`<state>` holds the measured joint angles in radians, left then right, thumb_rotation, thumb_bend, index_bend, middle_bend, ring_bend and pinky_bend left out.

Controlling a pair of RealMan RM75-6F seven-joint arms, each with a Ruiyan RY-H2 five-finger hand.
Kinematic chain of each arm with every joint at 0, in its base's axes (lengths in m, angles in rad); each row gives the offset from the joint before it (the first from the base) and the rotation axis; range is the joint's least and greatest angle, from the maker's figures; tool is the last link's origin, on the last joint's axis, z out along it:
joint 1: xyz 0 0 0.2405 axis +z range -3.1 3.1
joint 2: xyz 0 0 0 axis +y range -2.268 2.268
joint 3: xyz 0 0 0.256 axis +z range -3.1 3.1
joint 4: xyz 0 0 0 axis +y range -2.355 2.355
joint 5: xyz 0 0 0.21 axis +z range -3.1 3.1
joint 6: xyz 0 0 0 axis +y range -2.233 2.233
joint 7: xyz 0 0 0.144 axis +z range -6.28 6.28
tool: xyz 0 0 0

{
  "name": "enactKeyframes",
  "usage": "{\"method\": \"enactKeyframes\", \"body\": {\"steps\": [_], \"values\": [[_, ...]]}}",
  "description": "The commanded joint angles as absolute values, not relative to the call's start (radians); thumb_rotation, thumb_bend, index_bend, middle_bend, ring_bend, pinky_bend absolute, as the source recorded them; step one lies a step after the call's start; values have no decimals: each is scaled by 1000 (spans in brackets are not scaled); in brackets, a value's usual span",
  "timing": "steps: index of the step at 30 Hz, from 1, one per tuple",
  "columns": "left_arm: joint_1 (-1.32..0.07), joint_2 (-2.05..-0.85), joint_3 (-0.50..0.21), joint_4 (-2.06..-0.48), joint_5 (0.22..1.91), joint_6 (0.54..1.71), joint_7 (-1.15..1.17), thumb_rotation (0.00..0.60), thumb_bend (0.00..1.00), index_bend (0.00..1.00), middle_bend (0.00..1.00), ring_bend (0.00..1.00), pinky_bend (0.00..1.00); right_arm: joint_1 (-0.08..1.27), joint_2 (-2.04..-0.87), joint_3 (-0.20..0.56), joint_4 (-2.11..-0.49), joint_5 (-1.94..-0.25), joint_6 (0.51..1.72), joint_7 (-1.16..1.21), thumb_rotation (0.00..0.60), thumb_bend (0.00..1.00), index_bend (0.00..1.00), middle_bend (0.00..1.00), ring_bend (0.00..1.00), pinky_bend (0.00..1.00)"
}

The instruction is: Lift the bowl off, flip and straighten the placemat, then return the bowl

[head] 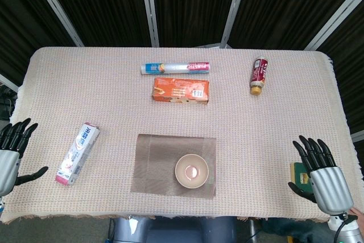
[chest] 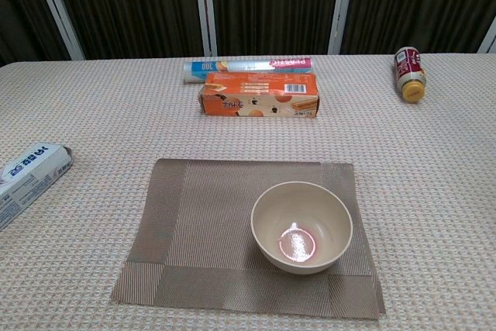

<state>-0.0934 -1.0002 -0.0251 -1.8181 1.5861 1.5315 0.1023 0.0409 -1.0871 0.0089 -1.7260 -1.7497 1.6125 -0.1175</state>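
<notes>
A cream bowl (head: 191, 171) (chest: 301, 225) stands upright and empty on the right half of a brown woven placemat (head: 156, 160) (chest: 194, 222), which lies flat near the table's front edge. My left hand (head: 11, 151) hovers at the table's left edge, fingers spread, holding nothing. At the front right corner my right hand (head: 319, 170) is likewise spread and empty. Both hands are well apart from the bowl and mat. Neither hand shows in the chest view.
An orange box (head: 181, 90) (chest: 259, 100) and a roll of wrap (head: 175, 68) (chest: 248, 66) lie behind the mat. A toothpaste box (head: 78, 153) (chest: 29, 178) lies at left, a small bottle (head: 259, 75) (chest: 409, 74) at back right. A green object (head: 300, 173) sits under my right hand.
</notes>
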Motion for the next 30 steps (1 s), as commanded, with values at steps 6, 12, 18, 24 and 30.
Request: {"method": "enactKeyframes", "body": {"steps": [6, 12, 18, 24, 30], "values": [[-98, -1003, -21, -1816, 1581, 1513, 111, 600, 0, 0, 0, 0, 0, 46, -1081, -1, -1740, -1765, 1601, -107, 600, 0, 0, 0, 0, 0], [-106, -1015, -31, -1816, 1568, 1505, 119, 600, 0, 0, 0, 0, 0, 88, -1089, -38, -1725, -1803, 1496, -131, 600, 0, 0, 0, 0, 0], [-110, -1017, -43, -1826, 1559, 1509, 123, 600, 0, 0, 0, 0, 0, 182, -1108, -92, -1692, -1889, 1329, -94, 600, 0, 0, 0, 0, 0], [-116, -1028, -57, -1830, 1539, 1505, 146, 600, 0, 0, 0, 0, 0, 307, -1146, -109, -1692, -1943, 1138, -76, 600, 0, 93, 0, 0, 0], [-119, -1053, -65, -1814, 1527, 1509, 201, 600, 0, 0, 0, 0, 0, 372, -1216, -71, -1699, -1933, 1034, -180, 600, 0, 106, 0, 0, 0]]}}
